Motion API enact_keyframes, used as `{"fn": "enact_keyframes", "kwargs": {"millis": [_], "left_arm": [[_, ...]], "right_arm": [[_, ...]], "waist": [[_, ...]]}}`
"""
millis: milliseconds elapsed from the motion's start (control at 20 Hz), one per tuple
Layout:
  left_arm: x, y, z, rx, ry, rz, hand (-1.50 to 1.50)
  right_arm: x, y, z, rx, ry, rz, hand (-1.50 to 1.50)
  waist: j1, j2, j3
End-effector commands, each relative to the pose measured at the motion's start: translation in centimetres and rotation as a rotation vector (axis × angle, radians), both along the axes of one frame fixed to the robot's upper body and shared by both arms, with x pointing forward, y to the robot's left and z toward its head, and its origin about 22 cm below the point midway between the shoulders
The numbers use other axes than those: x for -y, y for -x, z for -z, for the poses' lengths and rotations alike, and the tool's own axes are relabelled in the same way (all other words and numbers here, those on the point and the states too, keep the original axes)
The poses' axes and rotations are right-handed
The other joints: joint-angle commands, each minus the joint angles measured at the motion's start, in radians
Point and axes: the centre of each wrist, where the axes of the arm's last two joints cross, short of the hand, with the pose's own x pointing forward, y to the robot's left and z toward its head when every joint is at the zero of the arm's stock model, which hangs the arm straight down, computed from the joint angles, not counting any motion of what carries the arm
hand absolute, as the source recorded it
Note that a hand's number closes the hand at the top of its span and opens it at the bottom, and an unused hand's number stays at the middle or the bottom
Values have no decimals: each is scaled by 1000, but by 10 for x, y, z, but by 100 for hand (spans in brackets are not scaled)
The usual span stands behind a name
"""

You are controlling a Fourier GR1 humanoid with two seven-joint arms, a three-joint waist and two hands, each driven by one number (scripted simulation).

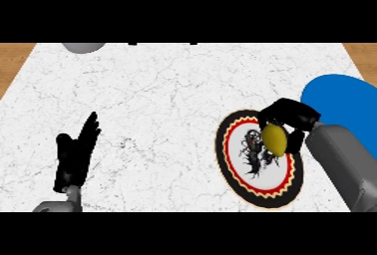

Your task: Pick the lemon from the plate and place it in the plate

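A yellow lemon [275, 139] sits over the patterned plate [254, 184], which has a black rim, red and cream rings and a dark figure in its white middle. My right hand [288, 117] comes in from the right and curls round the lemon's top and right side. A plain blue plate [346, 102] lies just right of the patterned one, partly hidden by my right forearm. My left hand [76, 152] rests open at the lower left, fingers up, far from both plates.
The white marbled counter [162, 84] has wooden edges at the far left and far right. A grey rounded object [83, 47] is cut off at the top left.
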Motion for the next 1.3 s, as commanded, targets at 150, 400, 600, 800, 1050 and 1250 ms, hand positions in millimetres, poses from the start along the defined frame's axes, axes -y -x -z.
{"fn": "enact_keyframes", "kwargs": {"millis": [150, 400, 600, 800, 1050, 1250], "left_arm": [[2, 7, 8, -8, 3, -23, 0], [-4, -2, 0, -3, 10, 9, 0], [-13, 8, 2, -23, -14, -35, 0], [-7, 1, 4, -23, 2, -28, 0], [-14, 2, -7, 8, 11, 6, 0], [20, 4, -1, -3, 2, 4, 0]], "right_arm": [[14, -8, -2, 112, -66, 743, 150], [5, -11, -33, 377, -65, 878, 150], [0, -2, -74, 552, -194, 943, 150], [8, 9, -116, 705, -198, 1066, 150], [29, 46, -114, 697, -164, 1215, 150], [67, 45, -125, 677, -159, 1301, 150]], "waist": [[-15, -6, -1], [-12, -5, -1], [-37, -17, -2], [-38, -13, -2], [-2, -1, 0], [8, 2, 1]]}}
